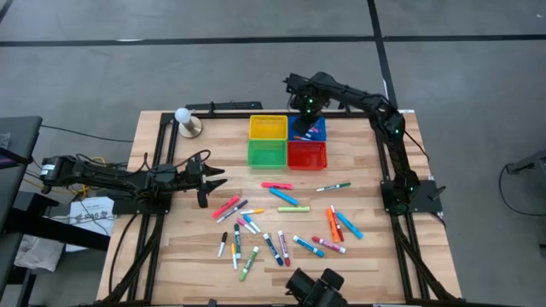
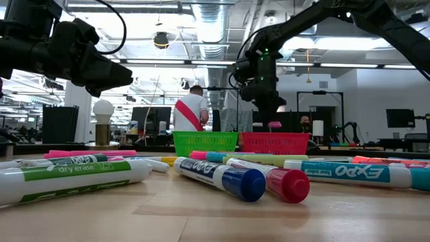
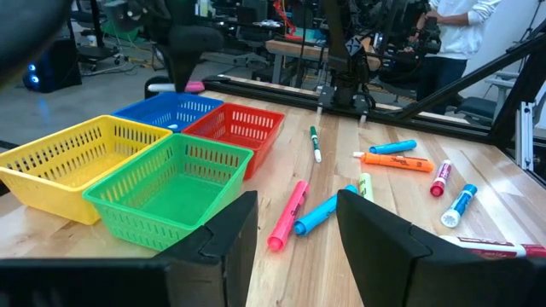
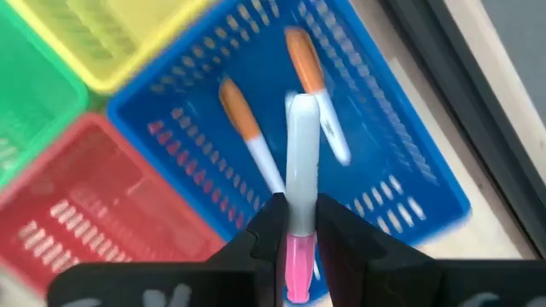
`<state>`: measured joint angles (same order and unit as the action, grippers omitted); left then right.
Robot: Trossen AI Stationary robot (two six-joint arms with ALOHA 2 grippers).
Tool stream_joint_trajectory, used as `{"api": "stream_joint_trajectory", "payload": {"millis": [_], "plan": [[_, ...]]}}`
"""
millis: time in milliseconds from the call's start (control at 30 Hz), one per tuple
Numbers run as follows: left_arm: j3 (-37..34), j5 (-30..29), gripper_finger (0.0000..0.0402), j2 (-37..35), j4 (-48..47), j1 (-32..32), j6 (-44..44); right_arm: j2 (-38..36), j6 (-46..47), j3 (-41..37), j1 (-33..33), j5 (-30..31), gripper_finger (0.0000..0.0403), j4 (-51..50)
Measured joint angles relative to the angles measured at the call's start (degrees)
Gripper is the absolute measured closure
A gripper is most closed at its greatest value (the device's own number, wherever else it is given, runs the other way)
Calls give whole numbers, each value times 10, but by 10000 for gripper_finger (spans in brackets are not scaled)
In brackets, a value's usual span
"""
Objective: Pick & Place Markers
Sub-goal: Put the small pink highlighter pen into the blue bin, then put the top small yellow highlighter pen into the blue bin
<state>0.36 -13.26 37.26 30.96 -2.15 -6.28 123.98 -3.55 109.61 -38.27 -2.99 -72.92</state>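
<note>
The right claw (image 4: 295,223) was pinching a white marker with a pink cap (image 4: 300,170), fingers pressed tight on it near the pink end. It hung directly above the blue basket (image 4: 388,162), so the marker's drop spot was straight under the claw. The marker's long axis ran out ahead of the fingers, roughly along the same line as two orange-capped markers (image 4: 247,128) already lying in that basket. My guess is the next thing was just letting go; nothing sat between the claw and the basket floor.

Right beside the blue basket were the red basket (image 4: 102,205), the green one (image 4: 26,94) and the yellow one (image 4: 128,34), all four butted together. A sloppy release near the shared wall could have dropped the marker into the red one, but the claw looked well inside the blue rim.

The left claw (image 1: 205,179) had its fingers spread with nothing between them, hovering over the table off to the side of the baskets. The loose markers (image 1: 281,226) were scattered on the wood just past it, some of them much nearer to it than to the right claw. A pink marker (image 3: 287,215) and a blue one (image 3: 327,211) lay just ahead of its fingers, pointing mostly away from it.
</note>
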Motion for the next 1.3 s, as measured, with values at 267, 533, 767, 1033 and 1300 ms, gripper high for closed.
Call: {"api": "stream_joint_trajectory", "payload": {"millis": [267,533,767,1033,1300], "plan": [[0,0,241,0,0,0,0,0,-15,-46,5,-1,356,69],[0,0,241,0,0,0,0,0,-25,-94,5,0,356,93],[0,0,241,0,0,0,0,0,-25,-116,5,0,352,124],[0,-2,241,0,0,0,0,0,-25,-116,5,0,337,134],[0,-2,241,0,0,0,0,0,-25,-116,5,-1,335,135]]}}
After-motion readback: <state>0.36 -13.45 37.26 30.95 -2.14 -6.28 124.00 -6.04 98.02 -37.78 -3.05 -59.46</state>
